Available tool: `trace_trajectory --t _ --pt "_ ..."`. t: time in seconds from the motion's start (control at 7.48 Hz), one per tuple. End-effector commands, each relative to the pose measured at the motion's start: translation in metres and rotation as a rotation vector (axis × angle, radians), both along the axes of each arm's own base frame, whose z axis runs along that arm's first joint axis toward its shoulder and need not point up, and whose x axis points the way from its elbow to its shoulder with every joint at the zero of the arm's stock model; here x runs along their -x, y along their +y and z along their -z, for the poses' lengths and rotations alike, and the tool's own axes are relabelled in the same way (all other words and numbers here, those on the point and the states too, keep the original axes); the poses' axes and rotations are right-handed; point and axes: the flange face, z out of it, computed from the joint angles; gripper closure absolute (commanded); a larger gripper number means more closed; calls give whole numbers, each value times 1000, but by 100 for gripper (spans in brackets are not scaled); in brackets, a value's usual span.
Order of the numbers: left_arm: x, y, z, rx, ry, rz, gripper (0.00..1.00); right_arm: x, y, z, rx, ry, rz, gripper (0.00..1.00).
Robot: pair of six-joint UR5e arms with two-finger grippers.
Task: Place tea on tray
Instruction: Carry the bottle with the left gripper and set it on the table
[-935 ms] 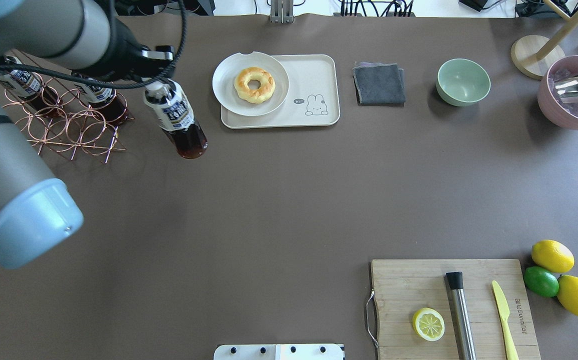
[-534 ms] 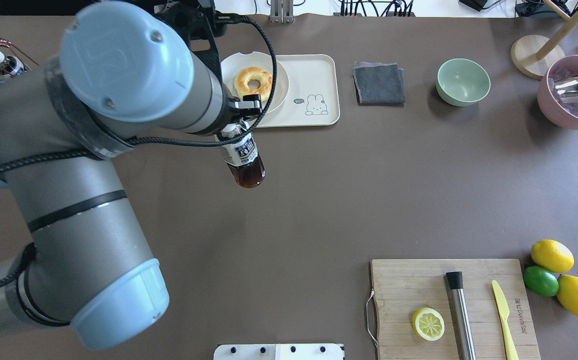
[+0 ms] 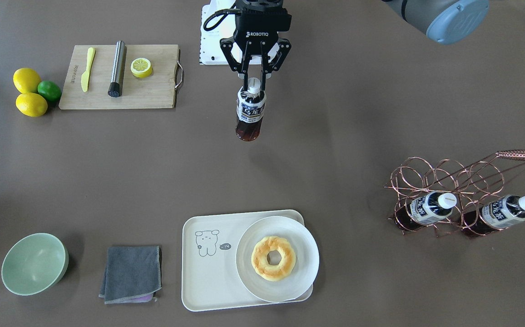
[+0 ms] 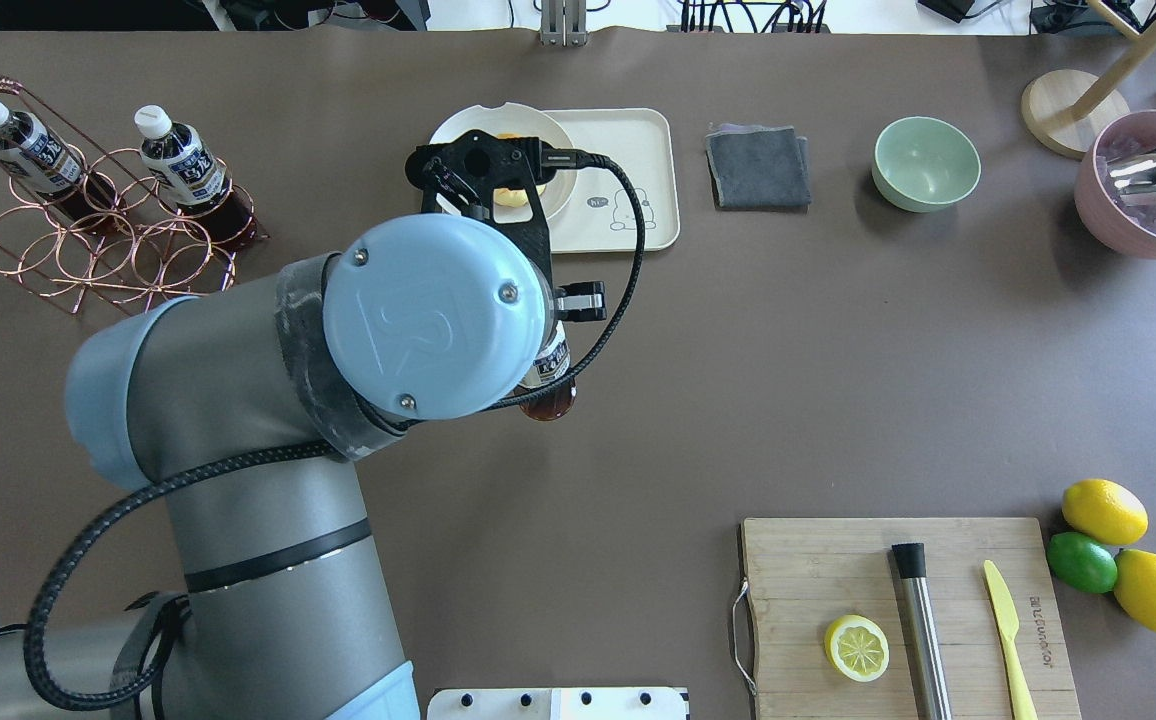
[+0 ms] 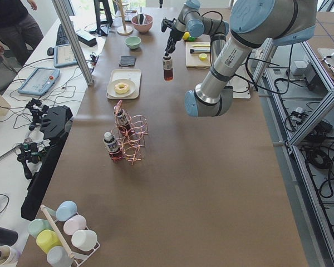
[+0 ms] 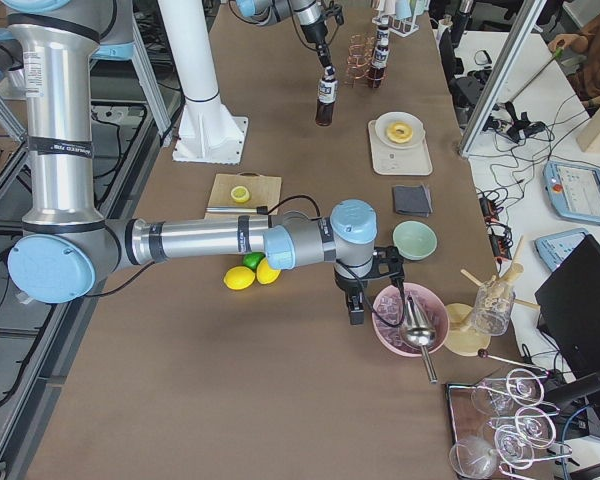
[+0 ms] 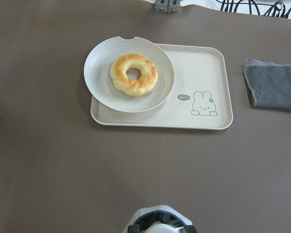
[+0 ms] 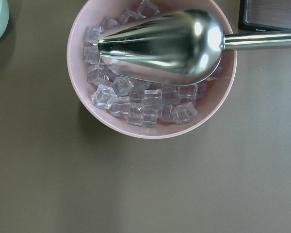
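My left gripper [image 3: 254, 81] is shut on the white cap of a tea bottle [image 3: 250, 113] and holds it hanging upright above the bare table, on the robot's side of the tray. In the overhead view my arm hides all but the bottle's dark bottom [image 4: 550, 398] and part of its label. The cream tray [image 3: 208, 277] with the line-drawn animal lies across the table; it also shows in the left wrist view [image 7: 203, 73]. Two more tea bottles [image 3: 426, 208] [image 3: 503, 211] lie in a copper wire rack [image 3: 453, 177]. My right gripper [image 6: 356, 305] shows only in the exterior right view; I cannot tell its state.
A round white plate [image 3: 305, 277] with a doughnut [image 3: 273, 258] covers one half of the tray. A grey cloth [image 3: 131, 272] and a green bowl [image 3: 33, 263] lie beside it. A cutting board [image 3: 153, 95] holds lemon, knife and muddler. A pink ice bowl [image 8: 150, 132] holds a scoop [image 8: 160, 46].
My left arm has carried the tea bottle from beside the wire rack, across the front of the tray, to the middle of the table nearer the robot. The bottle now hangs upright.
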Motion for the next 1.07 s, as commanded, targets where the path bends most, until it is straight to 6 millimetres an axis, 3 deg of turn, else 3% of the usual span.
trace_trajectory --t 0.0,0.13,0.67,0.94 --pt "-25 11 -4 -24 -37 9 100 0 0 1 -2 0 0 0" --pt "-35 18 -5 -25 -43 -6 100 0 0 1 -2 0 0 0" --pt "-43 20 -10 -13 -41 -4 100 0 0 1 0 -2 0 0" --pt "-66 33 -10 -38 -20 6 100 0 -1 2 -1 -2 -1 0"
